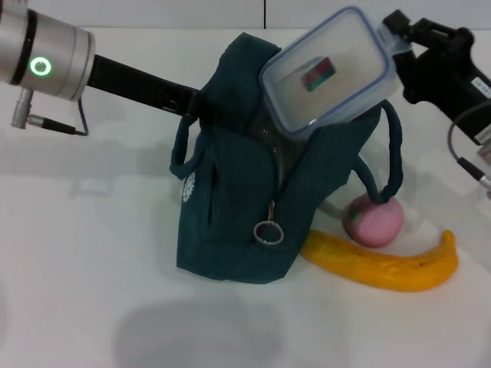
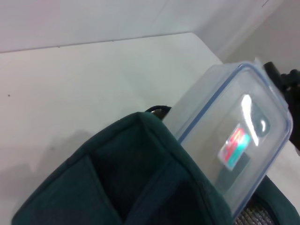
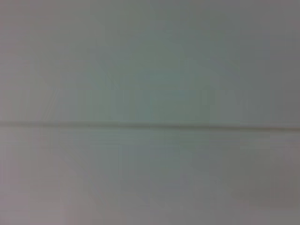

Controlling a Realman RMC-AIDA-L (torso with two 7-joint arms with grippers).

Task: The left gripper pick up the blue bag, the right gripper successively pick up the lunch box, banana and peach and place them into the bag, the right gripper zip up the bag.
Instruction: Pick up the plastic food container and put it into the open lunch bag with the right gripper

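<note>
The blue bag (image 1: 230, 222) stands open in the middle of the white table, held up at its top rim by my left gripper (image 1: 193, 103), which is shut on the fabric. The clear lunch box (image 1: 330, 73) with its blue-rimmed lid is tilted over the bag's mouth, its lower end dipping inside, and my right gripper (image 1: 395, 38) is shut on its upper corner. In the left wrist view the lunch box (image 2: 234, 140) leans into the blue bag (image 2: 126, 187). The peach (image 1: 374, 220) and the banana (image 1: 383, 264) lie on the table to the bag's right.
The bag's silver zip ring (image 1: 268, 231) hangs on its front. One rope handle (image 1: 387, 157) loops down toward the peach. A cable (image 1: 464, 157) runs by the right arm. The right wrist view shows only a pale surface with a thin line.
</note>
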